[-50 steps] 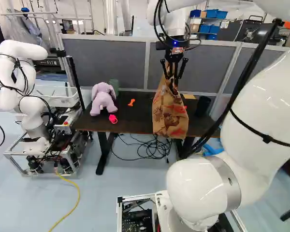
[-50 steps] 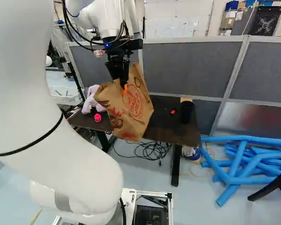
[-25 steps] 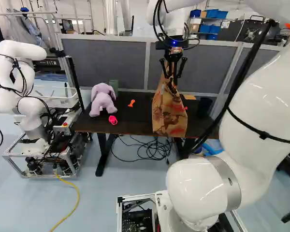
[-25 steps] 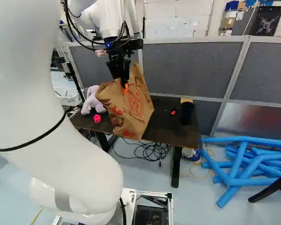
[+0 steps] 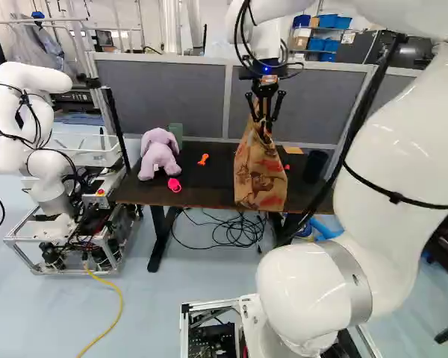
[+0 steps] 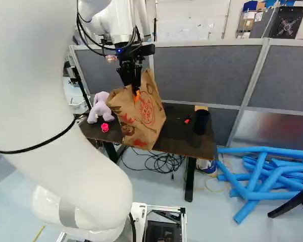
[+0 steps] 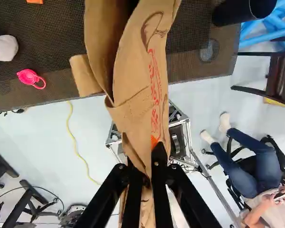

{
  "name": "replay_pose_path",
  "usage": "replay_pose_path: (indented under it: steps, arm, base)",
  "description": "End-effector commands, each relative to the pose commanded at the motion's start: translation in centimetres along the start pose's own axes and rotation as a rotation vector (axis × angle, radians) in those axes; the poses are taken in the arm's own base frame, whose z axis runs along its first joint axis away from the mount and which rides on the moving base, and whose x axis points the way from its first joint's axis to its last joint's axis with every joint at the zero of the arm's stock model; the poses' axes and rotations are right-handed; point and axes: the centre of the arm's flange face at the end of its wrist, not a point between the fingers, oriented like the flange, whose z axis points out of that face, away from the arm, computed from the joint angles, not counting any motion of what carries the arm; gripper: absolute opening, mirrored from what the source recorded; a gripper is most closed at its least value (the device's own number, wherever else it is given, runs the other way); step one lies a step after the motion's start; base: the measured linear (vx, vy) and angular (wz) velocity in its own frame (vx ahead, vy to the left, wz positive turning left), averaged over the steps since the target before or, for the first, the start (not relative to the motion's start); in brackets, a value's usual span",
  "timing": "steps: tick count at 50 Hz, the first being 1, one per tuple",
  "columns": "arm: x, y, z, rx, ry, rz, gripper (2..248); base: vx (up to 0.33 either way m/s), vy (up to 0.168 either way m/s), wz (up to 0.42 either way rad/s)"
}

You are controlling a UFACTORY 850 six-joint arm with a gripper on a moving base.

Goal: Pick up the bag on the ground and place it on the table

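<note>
While the bag hangs right of the middle in the left base view, the gripper is directly above it, its two fingers clamped on a pinch of paper near the bag's upper end. The bag's long axis runs down from that pinch, slanting a little: in the right base view the bottom swings toward the lower right of the middle, away from the fingers. In the wrist view the paper stretches ahead of the gripper and across the near edge of the table.

The relation that counts is bottom to near edge. In the left base view the bag's lowest part dips just past that edge; in the right base view a bottom corner comes down close beside it. I can't tell whether the paper touches the tabletop or hangs just in front of it. So the next move, as I judge it, calls for carrying the bag farther in over the table, then lowering it until the bottom bears its weight before the fingers part. Let go here, it could tip off the near side.

In the left base view the soft toy sits toward the table's left end and the black cup toward its right, so the landing place lies between them.
</note>
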Motion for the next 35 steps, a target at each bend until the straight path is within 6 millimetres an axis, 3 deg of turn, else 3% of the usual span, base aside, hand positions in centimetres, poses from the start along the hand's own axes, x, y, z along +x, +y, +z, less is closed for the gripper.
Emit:
replay_pose_path:
  steps: [35]
  arm:
    - [8.6, -2.7, 4.7, -0.068, 0.042, -0.036, 27]
  base:
    - [0.000, 0.000, 0.000]
